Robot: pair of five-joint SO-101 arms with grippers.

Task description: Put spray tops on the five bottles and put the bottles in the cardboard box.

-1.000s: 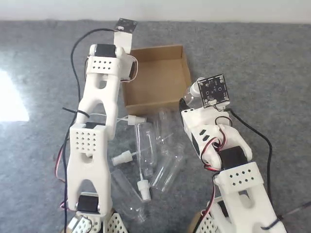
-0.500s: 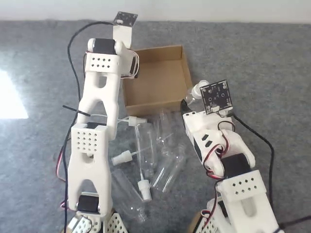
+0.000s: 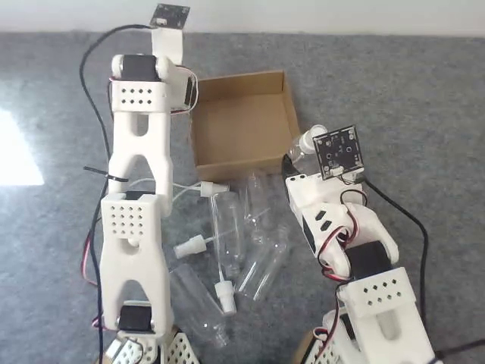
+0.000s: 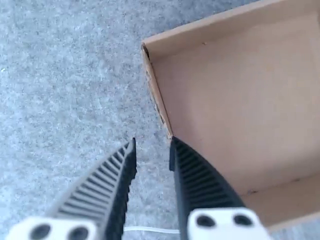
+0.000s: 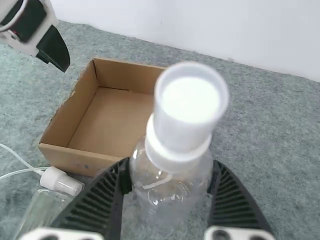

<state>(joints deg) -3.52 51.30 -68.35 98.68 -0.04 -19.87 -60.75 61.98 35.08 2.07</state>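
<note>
Cardboard box point(image 3: 244, 129), loose bottles point(image 3: 227, 225) just beside

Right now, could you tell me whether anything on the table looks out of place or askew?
Yes: clear bottles lie crisscrossed on their sides beside the cardboard box, with spray tops strewn among them.

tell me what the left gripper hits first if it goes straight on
Probably the cardboard box side wall, just ahead of the left gripper; depth is unclear, so it might meet the grey table beside it instead.
</note>
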